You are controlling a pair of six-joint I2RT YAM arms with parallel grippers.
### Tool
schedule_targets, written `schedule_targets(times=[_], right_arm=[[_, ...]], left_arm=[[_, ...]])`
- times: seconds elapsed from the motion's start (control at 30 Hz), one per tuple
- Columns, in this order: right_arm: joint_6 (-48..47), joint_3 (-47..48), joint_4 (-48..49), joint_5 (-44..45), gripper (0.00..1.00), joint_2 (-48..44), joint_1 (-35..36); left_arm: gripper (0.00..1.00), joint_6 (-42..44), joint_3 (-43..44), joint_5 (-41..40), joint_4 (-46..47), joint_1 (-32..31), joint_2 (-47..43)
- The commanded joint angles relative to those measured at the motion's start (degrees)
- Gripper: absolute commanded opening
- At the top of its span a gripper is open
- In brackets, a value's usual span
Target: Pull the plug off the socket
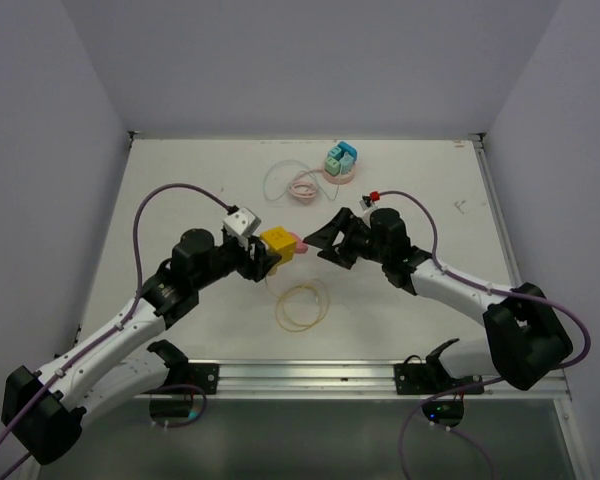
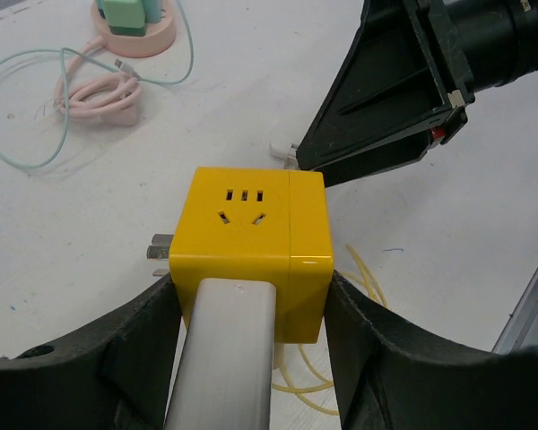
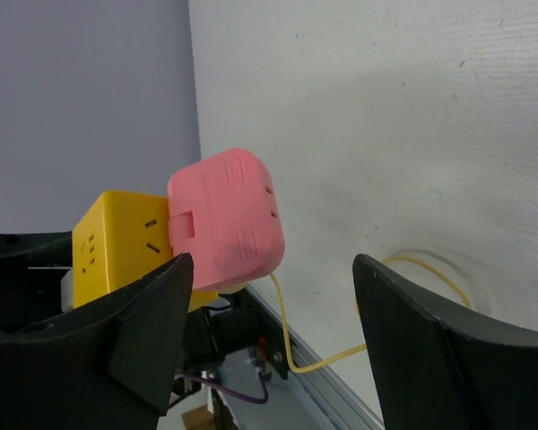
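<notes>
Socket cube (image 2: pixel 251 224) is clamped in left jaws over the middle of the counter (image 1: pixel 180 200), pink plug (image 3: pixel 224 219) on its right face; right jaws gape empty just short of it, so centre them, close, pull straight right.

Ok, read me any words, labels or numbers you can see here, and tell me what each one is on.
No text can be read outright.
On the pink plug: faint moulded markings along its face, too blurred to read.
On the yellow socket cube: only pin slots, no text.

Pink plug (image 3: pixel 222 219) — in yellow cube socket (image 2: pixel 251 237)
</notes>
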Motion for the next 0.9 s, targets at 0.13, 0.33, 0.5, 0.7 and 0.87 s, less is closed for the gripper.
schedule_targets(times=[0.13, 0.33, 0.5, 0.7, 0.87], right_arm=[[12.4, -0.8, 7.7, 5.6, 0.76, -2.5, 1.3], [17.0, 0.0, 7.6, 6.5, 0.75, -1.8, 2.1], [19.2, -0.8, 8.8, 7.5, 0.72, -1.7, 2.3], [18.9, 0.2, 9.2, 7.3, 0.6, -1.7, 2.4], [18.6, 0.0, 9.6, 7.1, 0.5, -1.8, 2.4]], left_arm=[[0.0, -4.5, 0.7, 0.3, 15.1, 0.1, -1.0], [0.0, -6.2, 0.7, 0.1, 18.9, 0.0, 0.6], [0.0, -7.8, 0.8, 0.7, 21.1, -0.1, 0.7], [0.0, -8.0, -0.1, 2.7, 19.8, -0.5, 0.3], [0.0, -8.4, -1.0, 3.1, 19.2, -0.9, -0.9]])
